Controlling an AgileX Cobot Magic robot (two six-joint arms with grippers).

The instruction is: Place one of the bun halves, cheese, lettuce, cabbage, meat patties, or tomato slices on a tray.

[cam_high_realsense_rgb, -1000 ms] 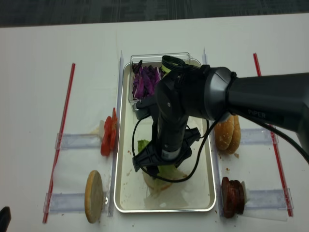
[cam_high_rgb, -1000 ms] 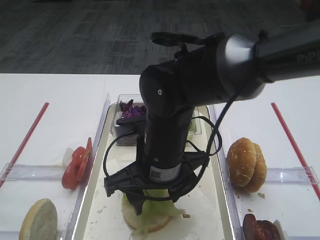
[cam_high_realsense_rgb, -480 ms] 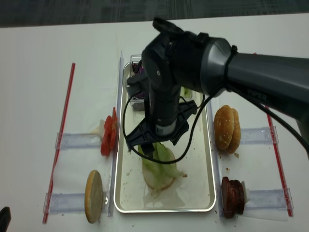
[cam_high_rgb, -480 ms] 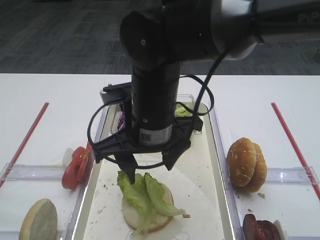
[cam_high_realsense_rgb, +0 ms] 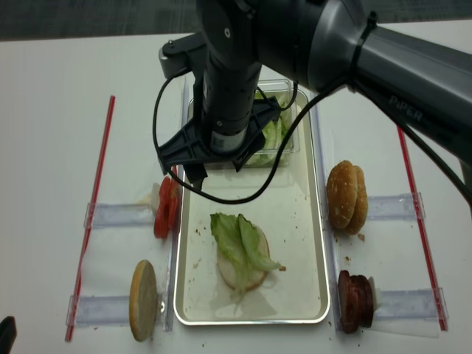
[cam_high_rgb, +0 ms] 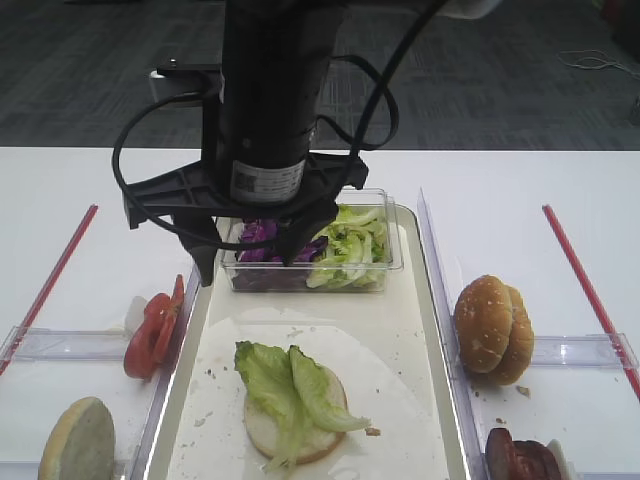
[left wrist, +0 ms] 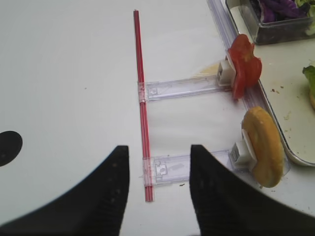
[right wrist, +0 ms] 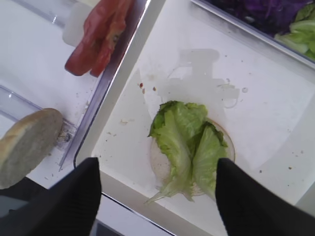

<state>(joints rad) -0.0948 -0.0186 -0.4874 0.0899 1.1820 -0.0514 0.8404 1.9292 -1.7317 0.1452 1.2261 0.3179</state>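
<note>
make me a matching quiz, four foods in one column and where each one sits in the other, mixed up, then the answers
Things:
1. lettuce leaf
2. tomato slices
3. meat patties
4. purple cabbage

Places:
A. in the clear tub at the far end of the tray
B. standing in a holder off the tray's right side, near corner
C. lying on a bun half on the tray floor
D. standing in a holder just off the tray's left rim

Pairs: 1-C, 2-D, 3-B, 4-A
</note>
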